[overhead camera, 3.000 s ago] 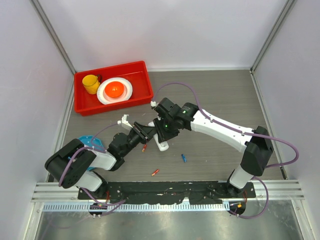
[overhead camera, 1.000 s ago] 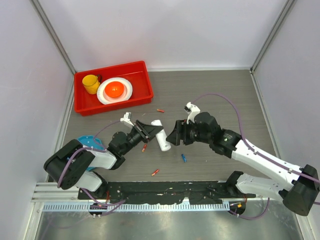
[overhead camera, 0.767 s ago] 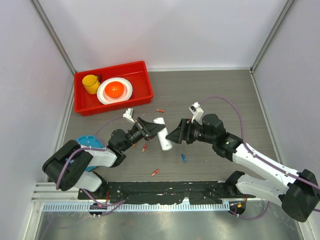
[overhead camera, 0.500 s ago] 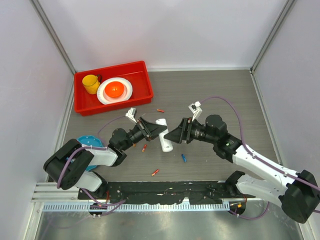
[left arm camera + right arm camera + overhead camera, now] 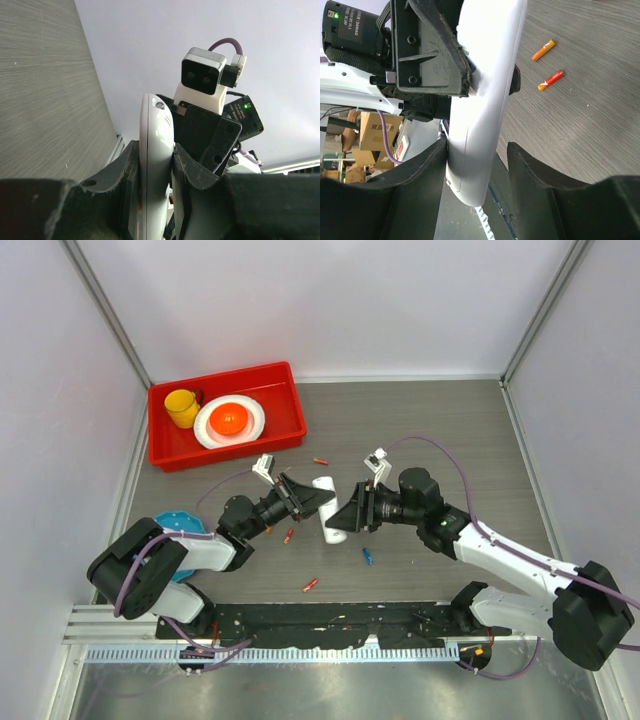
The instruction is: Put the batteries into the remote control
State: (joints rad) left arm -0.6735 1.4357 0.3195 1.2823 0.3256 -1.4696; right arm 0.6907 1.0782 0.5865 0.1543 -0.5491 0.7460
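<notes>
Top external: white remote control (image 5: 329, 510) held above mid-surface (image 5: 450, 440), caught between both pincers.

Clamped edgewise in the left pincer (image 5: 312, 498), shut tight on one end of the casing. Straddled at the other end by the right pincer (image 5: 352, 512), parted wider than the casing, one finger against an edge, the other just clear. Loose batteries (image 5: 543, 50) scattered on the surface below, orange and red close together, a blue one apart.
</notes>
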